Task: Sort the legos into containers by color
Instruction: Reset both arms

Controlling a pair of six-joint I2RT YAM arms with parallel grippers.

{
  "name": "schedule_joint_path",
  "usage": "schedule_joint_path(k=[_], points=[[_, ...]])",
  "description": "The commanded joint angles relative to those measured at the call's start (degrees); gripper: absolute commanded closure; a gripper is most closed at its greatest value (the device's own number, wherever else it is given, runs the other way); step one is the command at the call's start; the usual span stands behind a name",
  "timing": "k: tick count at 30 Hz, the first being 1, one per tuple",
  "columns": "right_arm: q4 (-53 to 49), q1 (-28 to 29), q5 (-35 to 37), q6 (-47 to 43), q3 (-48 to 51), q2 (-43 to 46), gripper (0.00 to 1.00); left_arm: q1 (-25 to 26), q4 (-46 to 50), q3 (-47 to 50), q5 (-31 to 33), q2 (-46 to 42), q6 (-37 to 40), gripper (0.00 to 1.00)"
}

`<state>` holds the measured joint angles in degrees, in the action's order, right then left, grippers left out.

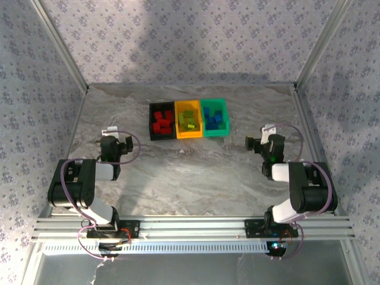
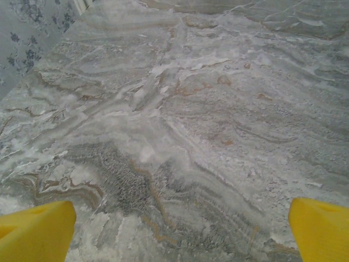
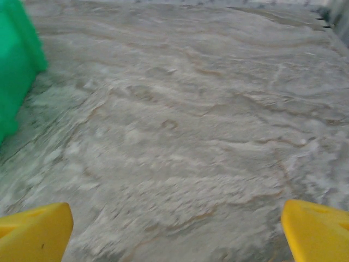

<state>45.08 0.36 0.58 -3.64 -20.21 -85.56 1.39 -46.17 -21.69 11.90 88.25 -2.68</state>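
1. Wrist views: left jaws spread wide, pinching nothing, over the marbled desk (image 2: 180, 120); right jaws the same, green bin (image 3: 16, 65) just to their left.
2. Mid-desk row: red bricks (image 1: 161, 120) in black bin (image 1: 151, 122), yellow-green bricks (image 1: 188, 120) in orange bin (image 1: 189, 136), blue bricks (image 1: 215, 119) in green.
3. Judgement: sorting looks done, so both arms sit apart, holding nothing.
4. No brand or writing readable.

A grey marble-patterned surface (image 1: 196, 172), veined with tan and white, sits inside an enclosure. Pale lilac floral-print walls (image 1: 190, 35) rise behind and at both sides, edged by slanted aluminium posts (image 1: 59, 44). Soft shadows cross the back wall. An aluminium rail (image 1: 190, 225) runs along the near edge.
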Motion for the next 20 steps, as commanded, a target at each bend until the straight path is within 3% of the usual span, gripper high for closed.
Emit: schedule_joint_path(k=[1, 4, 20], points=[[3.69, -0.01, 0.85, -1.09, -0.38, -1.28, 0.0, -0.42, -1.99, -1.18, -1.62, -0.31, 0.54, 0.0], [-0.7, -2.27, 0.0, 1.58, -2.61, -1.24, 0.0, -0.42, -2.03, -1.25, -1.67, -0.33, 0.49, 0.0], [-0.7, -2.44, -0.25, 1.65, -2.74, -1.37, 0.0, -0.51, -1.9, -1.25, -1.83, -0.35, 0.48, 0.0]])
